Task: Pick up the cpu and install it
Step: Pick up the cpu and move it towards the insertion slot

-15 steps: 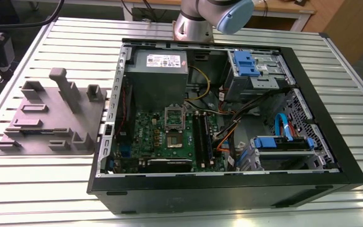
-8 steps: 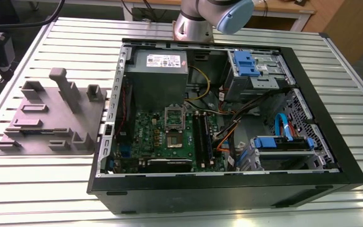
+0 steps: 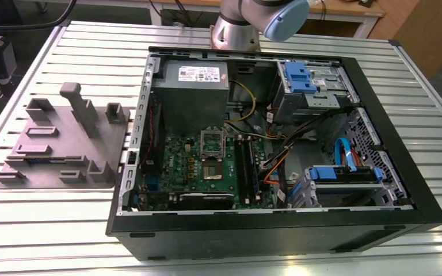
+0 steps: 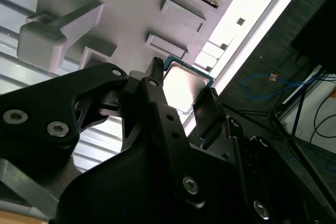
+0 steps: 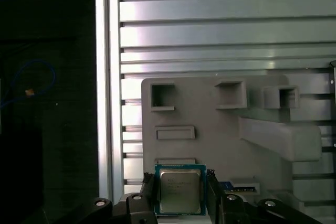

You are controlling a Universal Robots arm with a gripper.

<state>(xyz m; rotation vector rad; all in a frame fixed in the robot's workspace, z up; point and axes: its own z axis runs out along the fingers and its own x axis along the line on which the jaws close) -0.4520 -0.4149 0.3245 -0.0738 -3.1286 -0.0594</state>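
The cpu (image 5: 179,191) is a small square chip with a shiny metal top and a green rim. In both wrist views it sits between the black fingertips of my gripper (image 5: 181,178), which is shut on its two opposite edges. The chip (image 4: 185,85) hangs well above the grey fixture tray (image 5: 210,108), over the tray's edge by the table rim. In the exterior view the green motherboard (image 3: 205,172) lies inside the open computer case (image 3: 282,230). Its socket (image 3: 211,170) shows in the middle of the board with the lid raised.
The grey tray (image 3: 60,144) with upright posts lies on the slatted table at the exterior view's left of the case. Inside the case are a grey power supply (image 3: 194,86), black RAM slots (image 3: 244,164), blue drive brackets (image 3: 336,172) and loose cables. The arm's base (image 3: 236,26) stands behind the case.
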